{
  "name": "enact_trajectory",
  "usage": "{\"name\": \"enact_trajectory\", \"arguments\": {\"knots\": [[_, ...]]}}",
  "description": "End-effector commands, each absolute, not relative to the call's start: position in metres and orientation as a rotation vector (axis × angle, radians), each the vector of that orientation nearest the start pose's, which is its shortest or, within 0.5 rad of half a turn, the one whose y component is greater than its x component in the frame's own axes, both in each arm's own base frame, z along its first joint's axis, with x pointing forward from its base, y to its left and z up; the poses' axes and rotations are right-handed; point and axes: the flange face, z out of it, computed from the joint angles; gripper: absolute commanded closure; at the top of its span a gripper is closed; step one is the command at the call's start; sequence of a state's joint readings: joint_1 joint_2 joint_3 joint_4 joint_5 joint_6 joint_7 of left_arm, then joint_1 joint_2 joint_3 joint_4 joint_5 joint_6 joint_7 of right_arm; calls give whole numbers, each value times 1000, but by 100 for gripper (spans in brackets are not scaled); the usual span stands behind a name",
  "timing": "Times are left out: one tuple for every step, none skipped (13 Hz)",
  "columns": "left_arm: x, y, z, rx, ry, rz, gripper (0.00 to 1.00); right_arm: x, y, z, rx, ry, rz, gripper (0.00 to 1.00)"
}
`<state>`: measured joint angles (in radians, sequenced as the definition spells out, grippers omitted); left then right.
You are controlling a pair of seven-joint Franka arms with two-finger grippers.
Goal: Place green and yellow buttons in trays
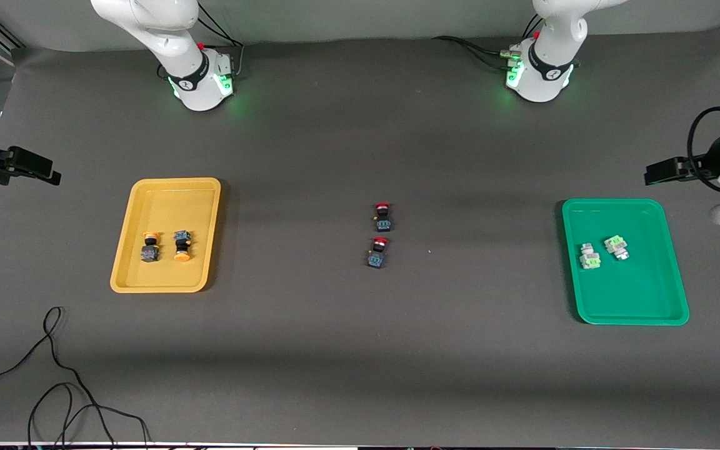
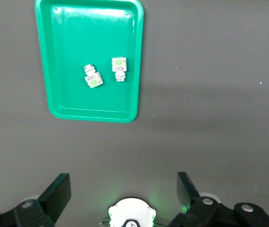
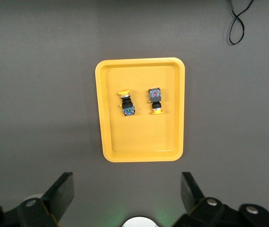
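Two yellow-capped buttons (image 1: 150,245) (image 1: 182,245) lie in the yellow tray (image 1: 166,206) toward the right arm's end. Two green-capped buttons (image 1: 589,256) (image 1: 616,246) lie in the green tray (image 1: 635,294) toward the left arm's end. My right gripper (image 1: 52,176) hangs open and empty in the air off the yellow tray's end of the table. Its wrist view shows the tray (image 3: 139,137) and both buttons (image 3: 126,103) (image 3: 155,100) past my open gripper (image 3: 127,189). My left gripper (image 1: 650,174) is open and empty, up by the green tray. Its wrist view shows that tray (image 2: 73,38), the buttons (image 2: 93,76) (image 2: 119,68) and my gripper (image 2: 123,189).
Two red-capped dark buttons (image 1: 382,216) (image 1: 378,252) lie on the grey mat mid-table, between the trays. A loose black cable (image 1: 54,375) curls on the mat nearer the front camera than the yellow tray; it also shows in the right wrist view (image 3: 238,21).
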<state>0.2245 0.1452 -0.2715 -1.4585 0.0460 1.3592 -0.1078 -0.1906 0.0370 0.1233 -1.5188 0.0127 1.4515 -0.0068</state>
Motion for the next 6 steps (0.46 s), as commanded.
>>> {"name": "enact_trajectory", "arguments": {"knots": [[562,-50,585,-3069,-172,356,0,551,-34,623,-3143,122,145,0],[562,-62,584,-3059,-174,357,0,552,-38,621,-3143,136,150,0],[563,-62,582,-3054,-163,356,0,551,-40,621,-3144,160,150,0],[563,-62,582,-3053,-157,351,0,551,-41,622,-3144,165,148,0],[564,-60,582,-3057,-117,348,0,551,-41,622,-3144,170,148,0],[567,-53,584,-3064,14,318,0,551,-41,622,-3144,168,148,0]]}}
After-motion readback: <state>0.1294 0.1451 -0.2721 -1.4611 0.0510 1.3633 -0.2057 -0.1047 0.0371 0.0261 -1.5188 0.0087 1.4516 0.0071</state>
